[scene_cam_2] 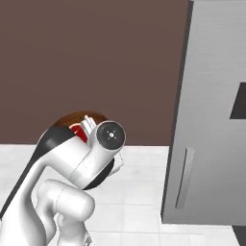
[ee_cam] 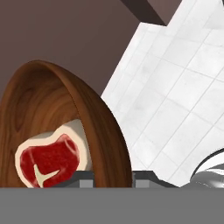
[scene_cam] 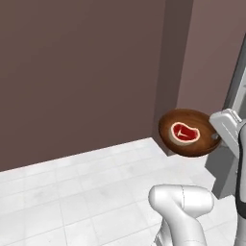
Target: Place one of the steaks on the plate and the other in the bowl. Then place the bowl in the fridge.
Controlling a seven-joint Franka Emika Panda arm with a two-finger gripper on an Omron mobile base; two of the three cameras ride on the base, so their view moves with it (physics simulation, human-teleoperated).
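Observation:
The glossy brown wooden bowl (scene_cam: pixel 192 148) hangs tilted in the air above the floor, with one red steak (scene_cam: pixel 185 132) lying inside it. My gripper (scene_cam: pixel 215 138) is shut on the bowl's right rim. In the hand view the bowl (ee_cam: pixel 52 105) is close up on the left with the steak (ee_cam: pixel 49 161) in it, and my fingertips (ee_cam: pixel 85 178) clamp the rim from both sides. The tall grey fridge (scene_cam_2: pixel 211 72) stands just to the right of the bowl (scene_cam_2: pixel 65 121), which my arm largely hides. The plate is out of view.
A dark brown wall runs behind the bowl, with a corner pillar (scene_cam: pixel 168 67) beside the fridge (scene_cam: pixel 222 168). The fridge door carries a long handle (scene_cam_2: pixel 185 178) and a dark display panel (scene_cam_2: pixel 239 101). White tiled floor (scene_cam: pixel 72 192) spreads below.

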